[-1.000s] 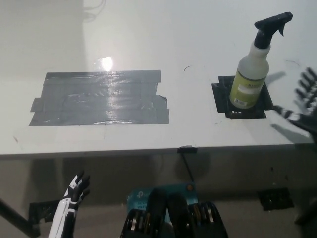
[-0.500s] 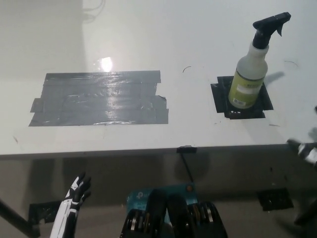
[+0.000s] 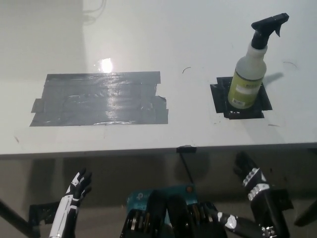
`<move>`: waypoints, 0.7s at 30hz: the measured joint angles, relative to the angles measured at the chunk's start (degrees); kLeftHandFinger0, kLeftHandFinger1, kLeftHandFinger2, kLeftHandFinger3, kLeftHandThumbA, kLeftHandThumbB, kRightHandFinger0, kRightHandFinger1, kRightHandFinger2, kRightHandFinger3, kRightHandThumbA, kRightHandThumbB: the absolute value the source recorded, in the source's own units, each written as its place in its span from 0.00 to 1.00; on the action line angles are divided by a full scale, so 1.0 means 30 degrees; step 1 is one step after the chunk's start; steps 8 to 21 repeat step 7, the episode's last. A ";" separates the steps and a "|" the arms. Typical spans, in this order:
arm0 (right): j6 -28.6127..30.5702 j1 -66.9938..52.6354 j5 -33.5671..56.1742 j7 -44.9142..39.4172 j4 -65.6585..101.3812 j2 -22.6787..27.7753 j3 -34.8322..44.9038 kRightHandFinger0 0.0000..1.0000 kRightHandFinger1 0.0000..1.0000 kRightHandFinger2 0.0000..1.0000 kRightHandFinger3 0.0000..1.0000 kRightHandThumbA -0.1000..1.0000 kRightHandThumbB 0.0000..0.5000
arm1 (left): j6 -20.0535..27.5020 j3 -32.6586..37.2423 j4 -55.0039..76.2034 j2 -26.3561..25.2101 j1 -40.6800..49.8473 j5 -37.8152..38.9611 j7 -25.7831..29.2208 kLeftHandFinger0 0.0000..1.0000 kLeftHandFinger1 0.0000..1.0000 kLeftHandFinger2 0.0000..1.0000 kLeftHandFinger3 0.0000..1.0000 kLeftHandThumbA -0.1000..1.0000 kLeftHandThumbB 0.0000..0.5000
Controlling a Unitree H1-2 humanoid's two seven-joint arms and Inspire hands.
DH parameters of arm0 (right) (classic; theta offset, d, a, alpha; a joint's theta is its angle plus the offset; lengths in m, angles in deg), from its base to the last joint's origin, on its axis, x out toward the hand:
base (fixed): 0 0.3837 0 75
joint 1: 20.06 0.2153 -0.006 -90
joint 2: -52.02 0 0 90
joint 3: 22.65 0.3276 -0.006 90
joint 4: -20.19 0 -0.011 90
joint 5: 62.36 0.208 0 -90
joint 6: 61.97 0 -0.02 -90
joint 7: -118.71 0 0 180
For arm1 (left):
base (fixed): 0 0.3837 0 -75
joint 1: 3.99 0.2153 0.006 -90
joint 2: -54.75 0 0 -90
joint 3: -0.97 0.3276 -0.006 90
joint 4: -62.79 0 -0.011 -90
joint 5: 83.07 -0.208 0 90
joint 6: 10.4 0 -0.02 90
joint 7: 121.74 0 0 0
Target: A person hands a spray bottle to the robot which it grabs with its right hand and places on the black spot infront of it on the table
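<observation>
The spray bottle [image 3: 250, 69], pale with a yellow-green label and a black trigger head, stands upright on the small black square [image 3: 241, 101] at the table's right. Nothing touches it. My black right hand [image 3: 252, 179] hangs below the table's front edge at the lower right, open, fingers spread, holding nothing. At the lower left my white left hand [image 3: 75, 191] rests below the table edge, open too.
A wide patch of grey tape [image 3: 101, 98] covers the left middle of the white table [image 3: 163, 44]. The table's front edge [image 3: 148, 150] runs across the picture above both hands. A small black clip [image 3: 186, 148] sits on that edge.
My right hand has drawn back from beside the bottle at the table's right edge, down below the front edge. The bottle stays standing on the black square. The left hand has barely moved.
</observation>
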 measured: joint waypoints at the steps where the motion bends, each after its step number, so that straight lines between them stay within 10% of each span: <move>1: 0.0049 0.0034 -0.0105 -0.0002 -0.0229 0.0144 -0.0018 1.00 1.00 1.00 1.00 0.98 0.93 | 0.0008 0.0003 -0.0001 0.0001 0.0000 0.0001 -0.0002 1.00 1.00 1.00 1.00 1.00 0.12; 21: 0.0615 0.0283 -0.0788 -0.0005 -0.1675 0.1014 -0.0123 1.00 1.00 1.00 1.00 0.95 0.95 | 0.0089 0.0063 -0.0004 -0.0024 0.0017 -0.0009 -0.0014 1.00 1.00 1.00 1.00 1.00 0.06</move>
